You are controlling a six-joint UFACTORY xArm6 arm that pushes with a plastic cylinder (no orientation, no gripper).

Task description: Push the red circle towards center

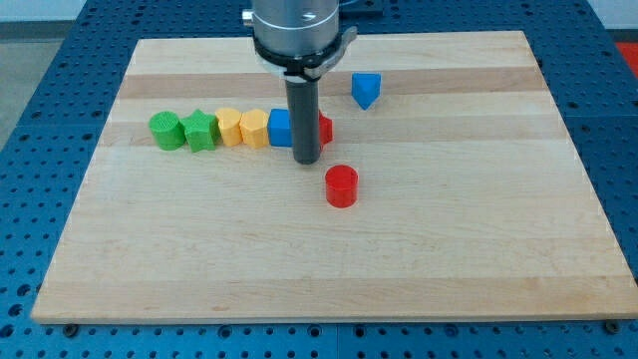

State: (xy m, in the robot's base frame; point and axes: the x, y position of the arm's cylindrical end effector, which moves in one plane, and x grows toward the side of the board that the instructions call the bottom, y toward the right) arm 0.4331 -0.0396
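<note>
The red circle (pixel 341 185) is seen just below and right of the frame's middle, standing free on the table (pixel 478 249). My tip (pixel 306 161) is found close to it, up and to its left, apart from it and not touching. No pincer is fitted to this rod, so nothing is held and no opening can be reported.

Directly behind the rod a row of blocks is laid out toward the left of the frame: a red block (pixel 324 129) mostly hidden, a blue block (pixel 280 128), two yellow blocks (pixel 254 129) (pixel 229 128), a green star (pixel 200 131) and a green block (pixel 165 131). A separate blue block (pixel 366 90) lies toward the upper middle.

The approach step is judged to be in hand. The circle already appears near the centre; a short nudge from its lower right would be called for, so the tip must first be brought round it.
</note>
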